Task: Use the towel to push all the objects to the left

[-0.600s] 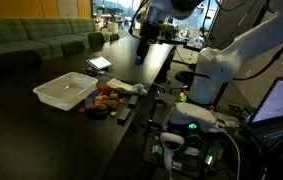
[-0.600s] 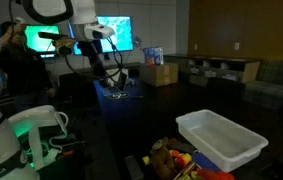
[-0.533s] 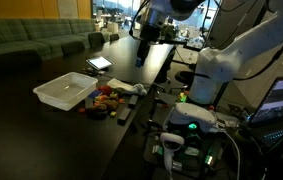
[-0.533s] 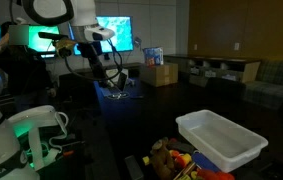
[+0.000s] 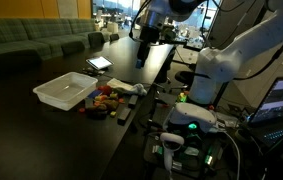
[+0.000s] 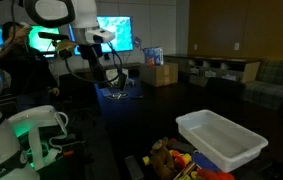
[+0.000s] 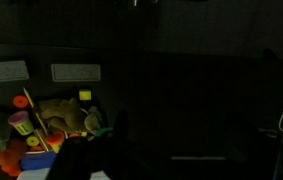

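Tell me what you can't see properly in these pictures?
- Gripper: too small and dark in both exterior views; can't tell if its fingers are open.
- Toy pile: cut off by the bottom edge in an exterior view; dim and blurry in the wrist view.
- White cloth beside the toys: too small to be sure it's the towel.

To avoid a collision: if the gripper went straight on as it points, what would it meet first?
Probably the table, though depth is unclear; the toys lie off its line.
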You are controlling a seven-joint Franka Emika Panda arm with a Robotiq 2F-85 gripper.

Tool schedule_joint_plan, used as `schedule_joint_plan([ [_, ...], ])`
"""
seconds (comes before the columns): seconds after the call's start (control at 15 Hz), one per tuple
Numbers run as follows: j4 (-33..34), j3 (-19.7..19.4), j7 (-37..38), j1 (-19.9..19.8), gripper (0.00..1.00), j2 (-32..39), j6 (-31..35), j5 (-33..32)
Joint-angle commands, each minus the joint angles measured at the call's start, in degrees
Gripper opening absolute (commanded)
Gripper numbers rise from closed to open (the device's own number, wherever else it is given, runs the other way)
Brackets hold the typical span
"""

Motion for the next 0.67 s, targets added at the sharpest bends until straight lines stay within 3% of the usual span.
schedule_joint_plan([
  [0.0, 0.4, 0.2, -1.1, -2.4, 1.00, 2.1, 2.0, -1.1],
  [0.2, 1.0, -1.9, -4.6, -5.3, 1.00, 6.8, 5.3, -4.0],
  [0.27, 1.5, -3.4, -7.3, -6.3, 1.00, 13.3, 11.1, -5.1],
  [0.6, 5.2, -9.5, -17.8, -8.5, 1.00, 30.4, 25.1, -7.4],
])
